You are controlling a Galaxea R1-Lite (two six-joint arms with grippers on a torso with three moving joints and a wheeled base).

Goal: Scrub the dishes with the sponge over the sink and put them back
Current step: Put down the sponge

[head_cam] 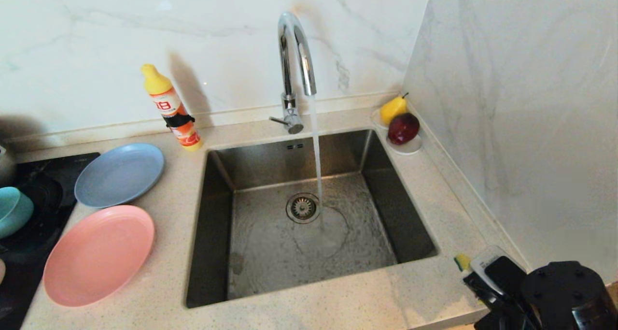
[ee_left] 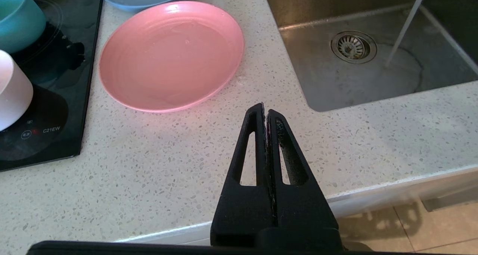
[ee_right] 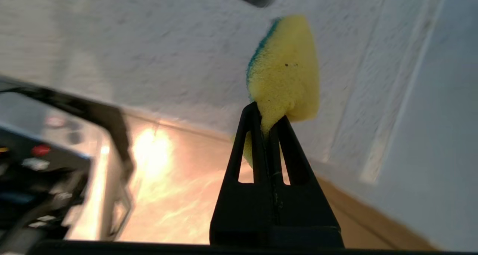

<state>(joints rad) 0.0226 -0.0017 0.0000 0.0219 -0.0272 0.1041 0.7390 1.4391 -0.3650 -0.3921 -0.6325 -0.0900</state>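
Note:
The sink (head_cam: pixel 217 214) lies in the middle of the counter, and water runs from its chrome tap (head_cam: pixel 292 64) beside the drain. Left of it lie the grey-blue plate (head_cam: pixel 119 174) and the salmon-pink plate (head_cam: pixel 99 255). The teal bowl (head_cam: pixel 12 209) stands on the hob, with the pale bowl (ee_left: pixel 11 90) beside it. My right gripper (ee_right: pixel 269 115) is shut on the tail of the yellow sponge (ee_right: pixel 285 72). It hangs off the counter's front right corner, the sponge (head_cam: pixel 462 261) just over the edge. My left gripper (ee_left: pixel 265 113) is shut and empty, above the counter's front edge near the pink plate (ee_left: pixel 170 55).
A yellow-capped detergent bottle (head_cam: pixel 171 108) leans at the back wall. A white saucer (head_cam: pixel 408 148) with a pear (head_cam: pixel 393 108) and a red fruit (head_cam: pixel 403 128) sits in the back right corner. The black hob (head_cam: pixel 29 252) is at far left. A marble wall bounds the right side.

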